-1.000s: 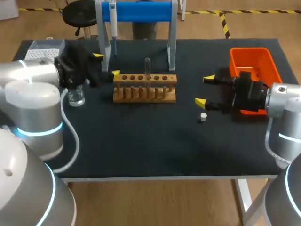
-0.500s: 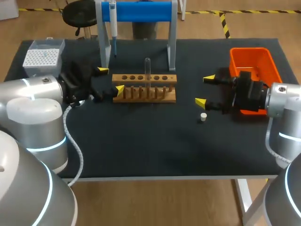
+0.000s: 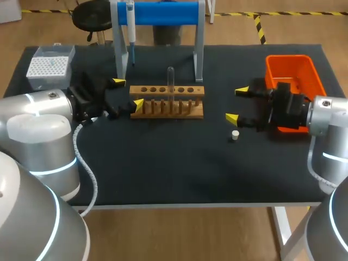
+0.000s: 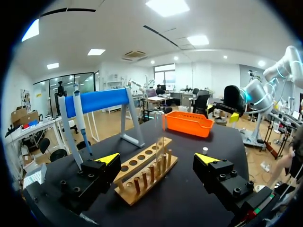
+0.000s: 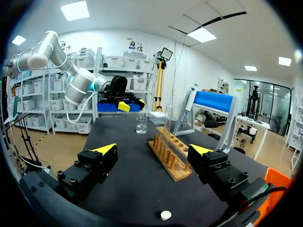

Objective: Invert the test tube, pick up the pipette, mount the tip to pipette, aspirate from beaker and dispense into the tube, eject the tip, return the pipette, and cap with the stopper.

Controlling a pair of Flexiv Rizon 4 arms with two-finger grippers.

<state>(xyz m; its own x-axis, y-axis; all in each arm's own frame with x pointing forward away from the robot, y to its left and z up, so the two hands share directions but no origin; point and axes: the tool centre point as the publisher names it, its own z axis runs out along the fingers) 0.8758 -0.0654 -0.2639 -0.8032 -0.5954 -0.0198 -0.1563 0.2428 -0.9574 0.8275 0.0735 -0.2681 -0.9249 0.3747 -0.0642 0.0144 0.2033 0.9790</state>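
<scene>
A clear test tube (image 3: 171, 80) stands upright in the wooden rack (image 3: 167, 107) at mid table. My left gripper (image 3: 126, 92) is open just off the rack's left end, level with it. In the left wrist view the rack (image 4: 144, 172) and tube (image 4: 161, 144) lie ahead between the open fingers (image 4: 108, 159). The pipette (image 3: 130, 24) hangs on the blue stand. My right gripper (image 3: 236, 104) is open, right of the rack, with the white stopper (image 3: 235, 135) on the table below it. The right wrist view shows the beaker (image 5: 141, 125) beyond the rack (image 5: 171, 158); in the head view my left arm hides it.
A tip box (image 3: 50, 65) sits at the back left corner. An orange bin (image 3: 293, 70) stands at the right, behind my right wrist. The blue stand (image 3: 163, 13) has legs behind the rack.
My left gripper has swung from beyond the beaker toward the rack's left end, uncovering the tip box and hiding the beaker. The right arm has not moved.
</scene>
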